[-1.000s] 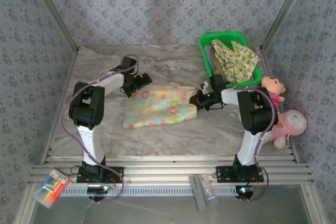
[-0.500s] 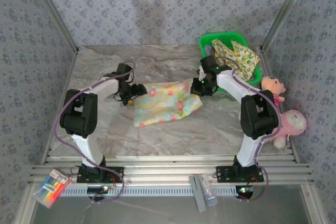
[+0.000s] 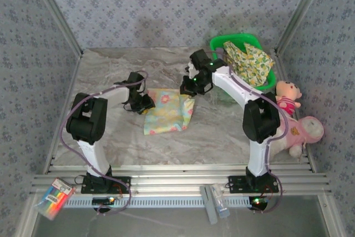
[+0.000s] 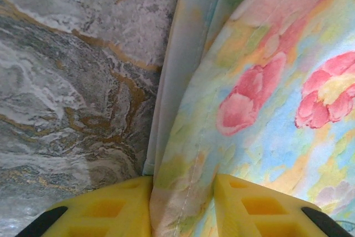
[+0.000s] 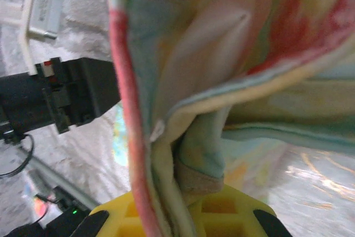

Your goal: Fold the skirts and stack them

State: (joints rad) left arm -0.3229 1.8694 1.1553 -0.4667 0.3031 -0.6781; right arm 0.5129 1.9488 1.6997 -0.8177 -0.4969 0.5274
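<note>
- Floral skirt [image 3: 166,114] lies in a small folded patch on the marble table [image 3: 105,73], about midway between near and far and a little left of centre.
- Pink plush toys [image 3: 302,130] sit against the right edge, well apart from it.
- My left pincer [image 3: 145,104] is down at the skirt's left edge. Its yellow fingers [image 4: 113,212] stand narrow, with the hemmed edge of the cloth between them but not yet gripped.
- My right pincer [image 3: 190,88] is at the skirt's far right corner, closed tight on a bunched fold of the same cloth and lifting it off the table.
- Farthest, at the far right, the green basket [image 3: 233,39] holds the fruit-print skirt [image 3: 252,62], which is draped over its rim.
</note>
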